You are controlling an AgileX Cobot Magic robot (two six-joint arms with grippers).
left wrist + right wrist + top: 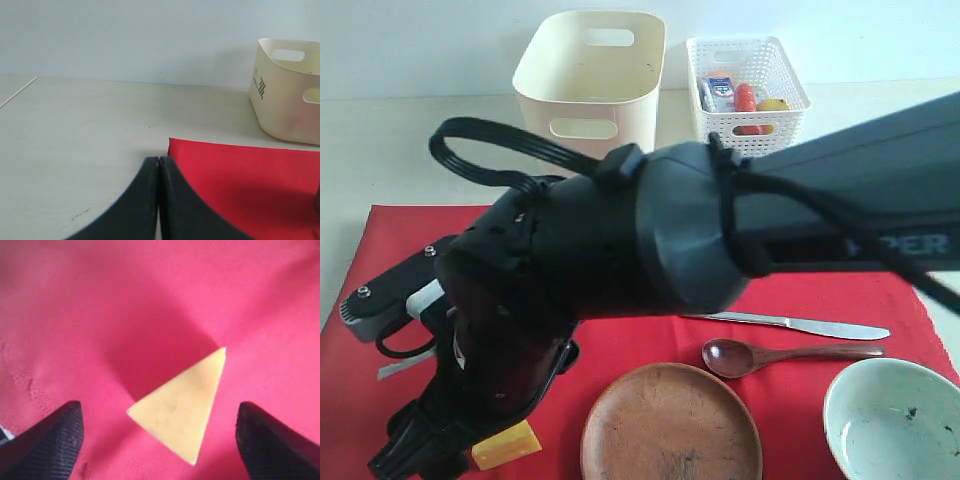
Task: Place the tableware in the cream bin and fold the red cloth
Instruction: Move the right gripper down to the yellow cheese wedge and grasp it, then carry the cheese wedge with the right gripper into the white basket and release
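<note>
Wide open and empty, the right fingers (55,440) straddle the cheese wedge (180,405) on the red cloth (630,340) near the worktop's front-left corner. The left fingers (145,200) are pressed together, holding nothing. The cloth looks soft and limp, so pinch a corner, I'd say.

A pale yellow triangular cheese wedge (182,405) lies on the bright red cloth (100,300). The right gripper (161,439) straddles it, black fingers spread wide.
</note>
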